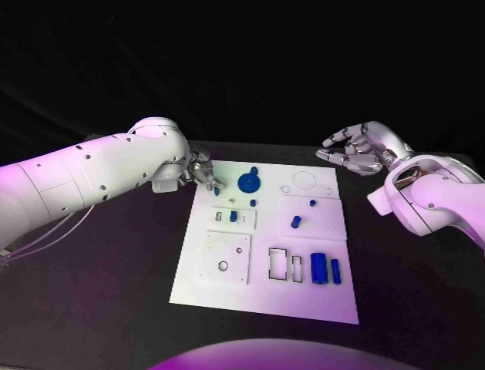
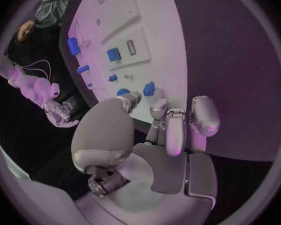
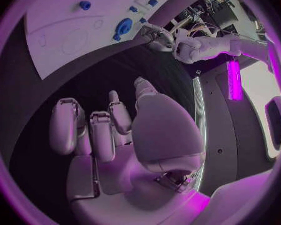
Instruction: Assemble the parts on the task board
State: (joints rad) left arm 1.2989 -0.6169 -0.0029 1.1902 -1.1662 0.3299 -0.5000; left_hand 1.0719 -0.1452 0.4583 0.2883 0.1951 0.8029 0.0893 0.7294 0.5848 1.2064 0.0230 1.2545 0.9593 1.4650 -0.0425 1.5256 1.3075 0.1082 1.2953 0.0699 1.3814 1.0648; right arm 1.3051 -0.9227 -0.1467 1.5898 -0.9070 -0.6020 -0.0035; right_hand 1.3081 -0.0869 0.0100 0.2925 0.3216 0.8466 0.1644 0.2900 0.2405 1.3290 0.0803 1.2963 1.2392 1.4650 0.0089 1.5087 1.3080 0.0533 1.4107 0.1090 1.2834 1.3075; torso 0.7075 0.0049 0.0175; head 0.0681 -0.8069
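I've got the white task board (image 1: 267, 254) mid-table, with hard, light, slippery-looking blue parts. I'd pinch the round knobbed disc (image 1: 250, 183) near its far edge by the rim. Left hand (image 1: 201, 171) hovers beside it, empty, fingers loosely curled; right hand (image 1: 359, 149) is spread, empty.

Violet-pink light washes the whole scene, brightest on the white task board (image 1: 267, 254) and the left arm (image 1: 81, 181), while the desk (image 1: 98, 293) and backdrop stay nearly black. Both wrist views are fisheye circles with bent edges and dark rims. A bright magenta strip (image 3: 233, 80), perhaps a lamp, glares in the right wrist view.
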